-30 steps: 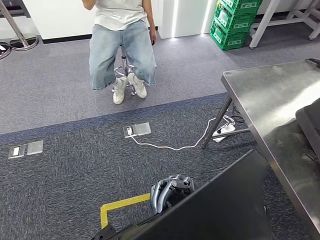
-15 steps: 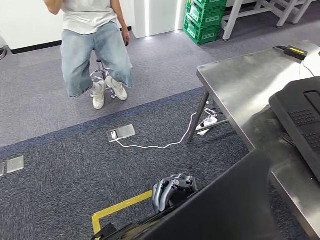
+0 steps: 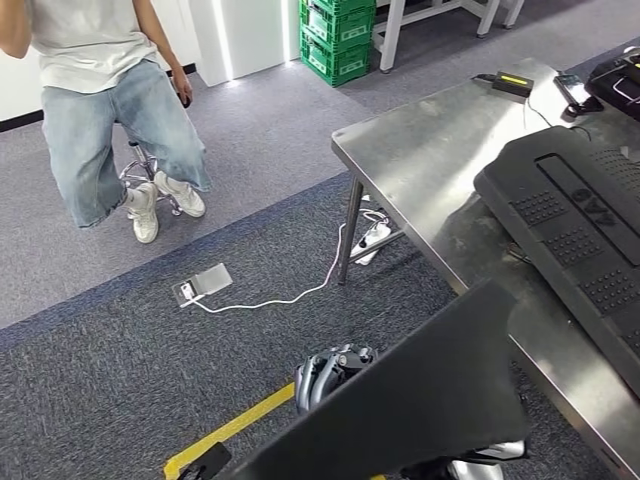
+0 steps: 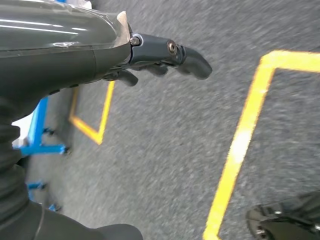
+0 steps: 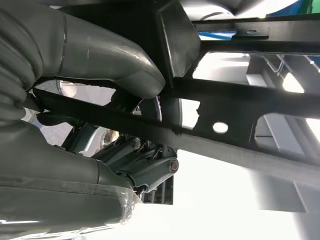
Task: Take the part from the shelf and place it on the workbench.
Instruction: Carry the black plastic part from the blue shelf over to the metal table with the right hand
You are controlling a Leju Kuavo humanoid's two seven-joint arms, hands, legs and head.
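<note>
The part (image 3: 423, 400) is a large flat black panel, tilted across the bottom of the head view. My right hand (image 5: 124, 125) grips a black bar of the part's ribbed underside (image 5: 245, 100), thumb over it and fingers under it. My left hand (image 3: 332, 372) sits curled against the panel's far edge. In the left wrist view its fingers (image 4: 170, 50) reach out over grey carpet with nothing showing between them. The steel workbench (image 3: 423, 150) stands to the right, and a similar black part (image 3: 573, 220) lies on it.
A person (image 3: 98, 110) sits on a stool at the far left. Green crates (image 3: 336, 35) stand at the back. A floor socket (image 3: 202, 285), a white cable (image 3: 302, 295) and a power strip (image 3: 373, 240) lie near the workbench leg. Yellow tape (image 3: 226, 430) marks the carpet.
The camera has turned right: person, crates and socket slid left, and more of the workbench with its black part came into view. The held panel and my hands keep their place.
</note>
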